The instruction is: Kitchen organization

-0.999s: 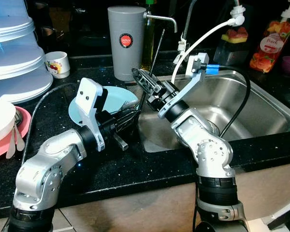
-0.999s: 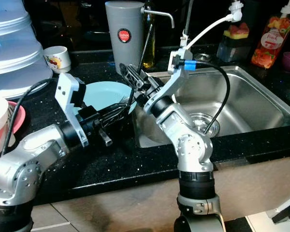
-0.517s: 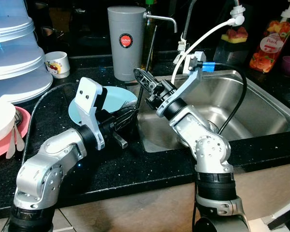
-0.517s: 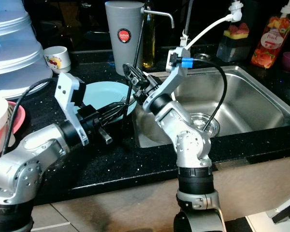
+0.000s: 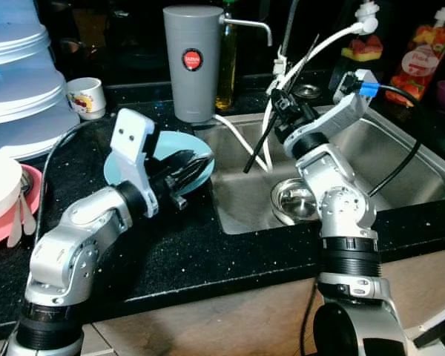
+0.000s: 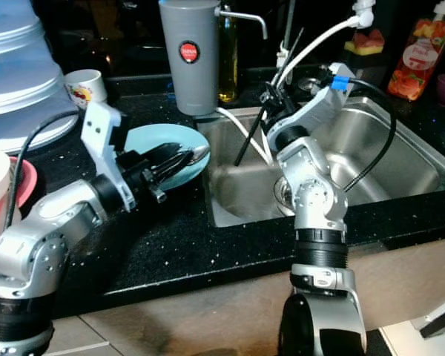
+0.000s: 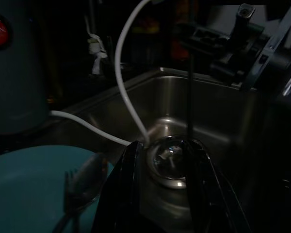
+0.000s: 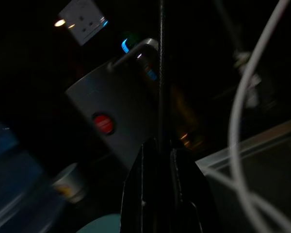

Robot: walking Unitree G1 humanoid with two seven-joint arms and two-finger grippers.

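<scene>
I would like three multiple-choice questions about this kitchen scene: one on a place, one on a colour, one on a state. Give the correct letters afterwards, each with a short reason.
1. Where does the plate lie?
A. on the counter beside the sink
B. inside the sink
C. on the grey canister

2. What colour is the plate?
A. red
B. light blue
C. black

3. What is the state of the right end effector?
A. open and empty
B. shut on a thin black stick
C. shut on a cup

Answers:
1 A, the plate rests on the black counter left of the sink.
2 B, its surface shows light blue beside the left end effector.
3 B, the right end effector clamps the thin black stick above the sink.
</scene>
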